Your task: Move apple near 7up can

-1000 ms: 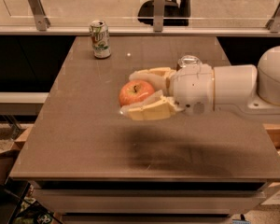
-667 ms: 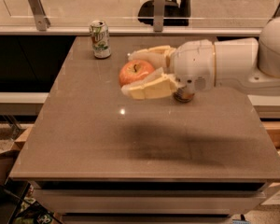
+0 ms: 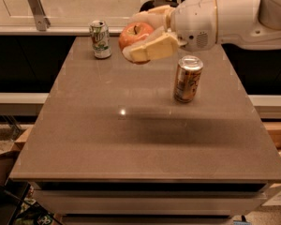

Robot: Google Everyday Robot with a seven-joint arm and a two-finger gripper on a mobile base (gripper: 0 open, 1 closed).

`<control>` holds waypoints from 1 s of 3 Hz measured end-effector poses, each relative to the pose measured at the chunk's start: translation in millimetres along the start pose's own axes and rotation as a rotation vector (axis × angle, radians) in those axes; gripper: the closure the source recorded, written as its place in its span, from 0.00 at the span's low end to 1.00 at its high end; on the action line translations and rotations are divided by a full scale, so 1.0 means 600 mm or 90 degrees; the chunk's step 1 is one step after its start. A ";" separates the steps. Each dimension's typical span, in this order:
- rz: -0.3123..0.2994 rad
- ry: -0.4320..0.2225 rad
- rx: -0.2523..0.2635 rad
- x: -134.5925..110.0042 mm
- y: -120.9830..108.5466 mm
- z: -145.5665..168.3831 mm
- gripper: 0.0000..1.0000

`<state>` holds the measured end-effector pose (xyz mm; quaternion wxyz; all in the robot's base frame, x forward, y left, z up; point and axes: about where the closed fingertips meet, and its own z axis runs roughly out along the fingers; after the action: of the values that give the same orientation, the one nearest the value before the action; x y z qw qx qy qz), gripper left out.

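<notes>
- Brown tabletop (image 3: 145, 144) fills most of the view, with a pale ledge (image 3: 65, 13) along its far edge and dark gaps below on both sides.
- 7up can (image 3: 100, 40) stands upright on the table at the far left, close to the back edge, green-and-white side facing the camera.
- apple (image 3: 133, 33) is right of the 7up can and a bit higher, up in the air and off the table; red-orange, stem end up.
- There is a wide gap between the apple and the 7up can; they are not yet near each other.
- gripper (image 3: 134, 37) is right of the 7up can, coming in sideways from the right and clear of the tabletop.
- Tan fingers (image 3: 152, 48) pinch the apple, one over its far top side and one across its near lower side.
- White arm (image 3: 225, 15) runs from the gripper off the right edge, well right of the 7up can.
- Brown-gold can (image 3: 187, 78) stands upright, right of and nearer the camera than the 7up can, well apart from it, below the wrist housing.
- Soft dark shadow (image 3: 178, 125) lies across the table, nearer the camera than the 7up can and to its right.
- Small glare spot (image 3: 122, 112) sits on the table in front of the 7up can.
- Grey metal bracket (image 3: 36, 8) stands on the ledge, left of and behind the 7up can.
</notes>
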<state>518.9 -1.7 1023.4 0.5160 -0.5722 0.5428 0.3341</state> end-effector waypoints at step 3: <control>-0.023 -0.032 -0.036 -0.009 -0.122 0.018 1.00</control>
<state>590.9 1.4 1042.4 0.5193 -0.5877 0.5095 0.3540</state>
